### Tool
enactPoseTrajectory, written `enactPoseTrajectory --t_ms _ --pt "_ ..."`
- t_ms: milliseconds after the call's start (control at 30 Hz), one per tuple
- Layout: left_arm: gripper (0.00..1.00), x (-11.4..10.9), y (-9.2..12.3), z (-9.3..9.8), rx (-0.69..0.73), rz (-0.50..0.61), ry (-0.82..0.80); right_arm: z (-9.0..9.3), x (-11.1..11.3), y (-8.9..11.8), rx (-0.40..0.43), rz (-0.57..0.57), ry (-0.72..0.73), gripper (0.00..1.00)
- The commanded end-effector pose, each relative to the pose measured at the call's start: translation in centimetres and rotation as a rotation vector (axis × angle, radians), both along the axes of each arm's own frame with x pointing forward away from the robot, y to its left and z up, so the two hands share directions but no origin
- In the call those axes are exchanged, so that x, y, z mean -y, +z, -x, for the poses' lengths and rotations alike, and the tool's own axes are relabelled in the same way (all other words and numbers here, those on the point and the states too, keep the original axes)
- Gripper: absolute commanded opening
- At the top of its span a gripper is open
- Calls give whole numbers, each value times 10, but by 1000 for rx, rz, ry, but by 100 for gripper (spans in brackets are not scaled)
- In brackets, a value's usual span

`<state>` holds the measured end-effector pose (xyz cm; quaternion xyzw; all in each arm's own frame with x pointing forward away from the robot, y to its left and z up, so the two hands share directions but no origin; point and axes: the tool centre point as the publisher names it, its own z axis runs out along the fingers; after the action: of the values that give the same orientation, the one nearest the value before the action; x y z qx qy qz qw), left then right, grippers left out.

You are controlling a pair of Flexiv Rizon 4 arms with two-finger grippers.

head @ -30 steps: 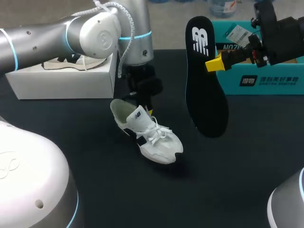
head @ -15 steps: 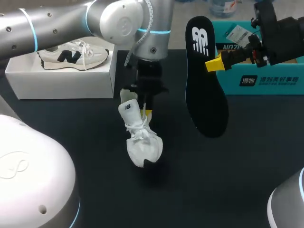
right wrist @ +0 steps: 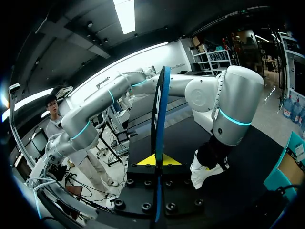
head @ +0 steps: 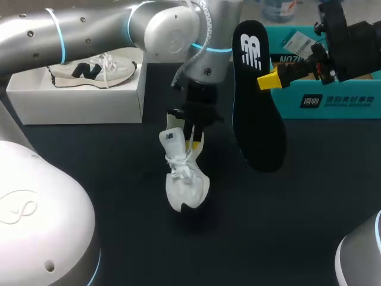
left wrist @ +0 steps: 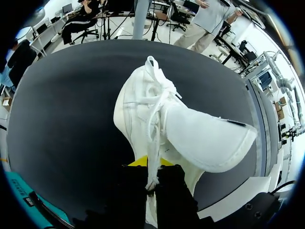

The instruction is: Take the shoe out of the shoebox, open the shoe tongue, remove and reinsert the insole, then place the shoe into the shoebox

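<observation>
Two robot arms over a dark table [head: 268,232], one holding a white shoe [head: 183,179], the other its black insole [head: 257,107]
The left gripper [head: 191,142] is clamped on the collar of the shoe and holds it toe-down at the middle, toe at the matte tabletop. The right gripper [head: 269,79] pinches the insole upright in the air, just right of the shoe and apart from it. Shoe out and insole removed, by the look of it; reinserting and boxing remain. A white shoebox [head: 77,101] holding a second shoe [head: 92,68] sits far left, a teal box [head: 333,98] far right
</observation>
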<state>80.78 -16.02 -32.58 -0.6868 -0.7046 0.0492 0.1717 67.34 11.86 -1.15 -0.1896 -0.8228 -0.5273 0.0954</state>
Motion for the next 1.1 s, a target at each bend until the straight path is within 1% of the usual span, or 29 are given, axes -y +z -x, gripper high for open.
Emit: enactPoseTrajectory --t_ms 33,133,200,233,367,600,833,867,933,967,1000,1067,1100 --pt "0 4 -3 1 11 9 15 -2 -1 -1 -1 1 1 0" --pt "0 11 -7 0 36 -16 31 -2 -1 -1 -1 1 1 0" --pt "0 17 -11 0 28 -24 19 -2 -1 -1 -1 1 1 0" --pt "0 19 -13 1 52 -43 18 -2 -1 -1 -1 1 1 0" --pt "0 28 -21 3 63 -65 -4 -2 -1 -1 -1 1 1 0" --pt "0 36 -28 2 51 -66 -25 -2 -1 -1 -1 1 1 0" --pt "0 45 -39 0 13 -87 -43 -2 -1 -1 -1 1 1 0" --pt "5 45 -40 0 3 -84 -50 -2 -1 -1 -1 1 1 0" --pt "44 44 -40 1 -12 -73 -57 -2 -1 -1 -1 1 1 0" --pt "48 43 -38 2 -15 -69 -61 -2 -1 -1 -1 1 1 0" --pt "60 43 -37 2 -18 -59 -57 -2 -1 -1 -1 1 1 0" --pt "96 42 -32 3 -28 -36 -61 -2 -1 -1 -1 1 1 0" --pt "100 41 -30 3 -29 -21 -56 -2 -1 -1 -1 1 1 0"
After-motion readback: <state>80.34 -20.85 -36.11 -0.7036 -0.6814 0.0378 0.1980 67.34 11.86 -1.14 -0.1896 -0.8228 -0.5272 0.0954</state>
